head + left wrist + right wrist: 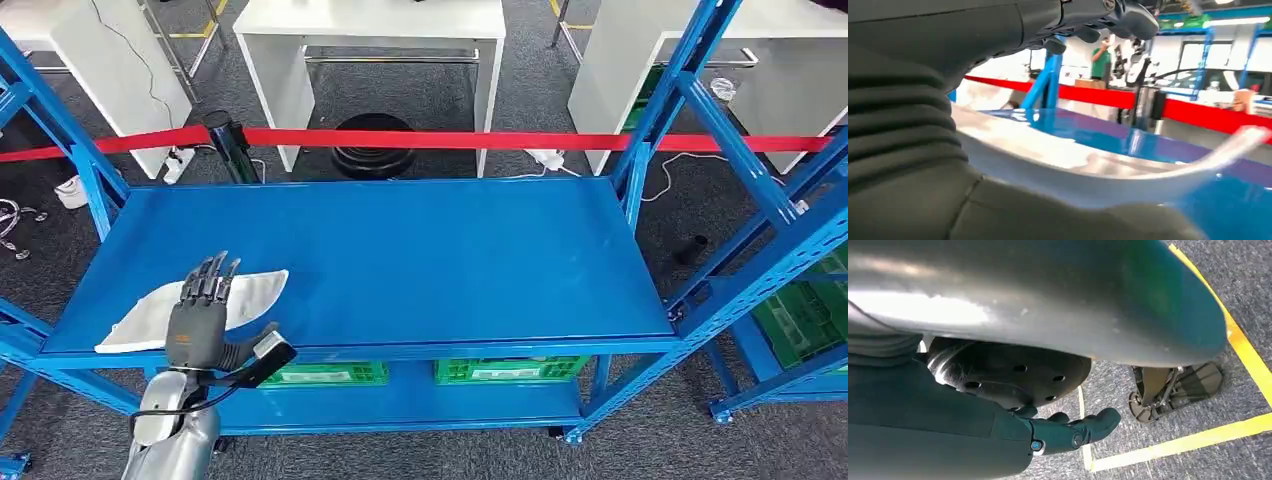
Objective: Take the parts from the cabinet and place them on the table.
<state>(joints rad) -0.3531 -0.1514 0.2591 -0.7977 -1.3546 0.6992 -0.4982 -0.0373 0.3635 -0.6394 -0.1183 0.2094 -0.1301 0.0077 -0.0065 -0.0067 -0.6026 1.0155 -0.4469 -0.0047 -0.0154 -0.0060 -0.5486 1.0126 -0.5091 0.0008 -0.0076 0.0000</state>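
A flat white part lies at the near left corner of the blue cabinet shelf. My left hand hovers over it, fingers stretched forward across its top and thumb sticking out toward the shelf's front edge. In the left wrist view the part runs between the thumb below and the dark fingers above, with a gap under the fingers, so nothing is gripped. My right hand hangs beside the body over grey floor, fingers loosely extended and holding nothing.
Blue uprights frame the shelf on both sides. Green crates sit on the lower shelf. Red barrier tape runs behind the cabinet, with white tables beyond. A person in green stands far back.
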